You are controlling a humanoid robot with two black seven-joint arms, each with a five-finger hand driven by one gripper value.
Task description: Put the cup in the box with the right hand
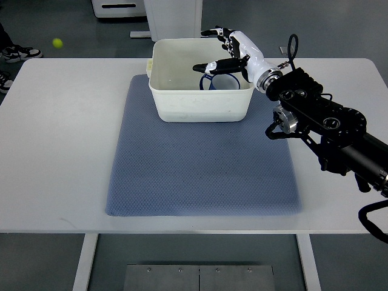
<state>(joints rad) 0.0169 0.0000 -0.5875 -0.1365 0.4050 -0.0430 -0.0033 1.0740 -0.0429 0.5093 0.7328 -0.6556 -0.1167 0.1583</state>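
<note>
Cup [219, 82] showed only in part: a white body with a dark blue rim and a thin dark blue loop of a handle on its left side, seen from above inside the box [182, 106]. It sat in the right half of the box, close to the right wall, in the upper middle of the frame. Whether it stood on the box floor or hung just above it could not be told.

The box was a white rectangular tub with rounded corners, resting on the top edge of a grey-blue mat [200, 170] that lay on a white table [54, 151].

The right hand [225, 51] reached in from the right side of the frame, its black arm crossing the table's right part. The white and black hand hovered over the box's upper right corner, directly above the cup. Its fingers [213, 31] were spread over the far rim, and 1 dark digit stretched left just over the cup's rim. The hand looked released, its fingers splayed rather than wrapped around the cup, though contact at the rim could not be ruled out.

A small yellow-green ball [57, 43] lay on the floor at upper left.
</note>
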